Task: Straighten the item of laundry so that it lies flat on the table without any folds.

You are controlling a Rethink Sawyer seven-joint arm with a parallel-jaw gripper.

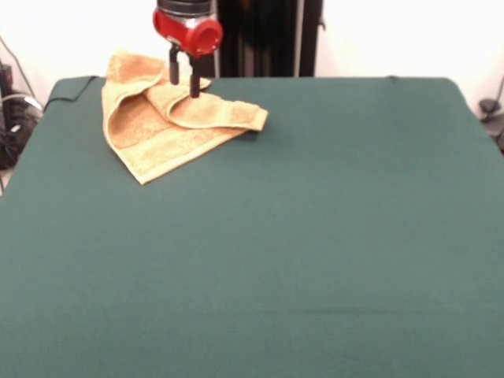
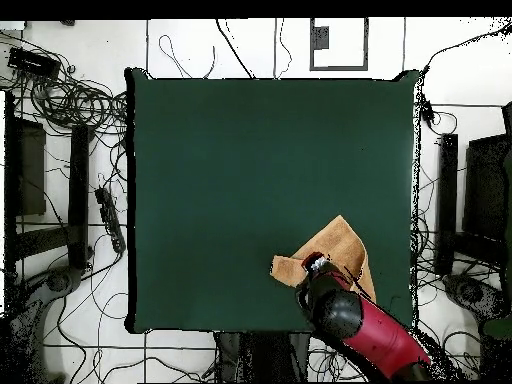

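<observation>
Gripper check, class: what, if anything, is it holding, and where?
Cannot be told: the gripper sits at a raised fold of the towel, but no grasp shows.

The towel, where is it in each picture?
Front view: the towel lies crumpled at the upper left, near the table's far edge, under the pincer.
Overhead view: the towel is at the lower right, partly under the red arm.
Shared landmark: the red pincer right above it.

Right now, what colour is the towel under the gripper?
Orange-tan towel, with paler woven bands; clearest in the front view.
</observation>
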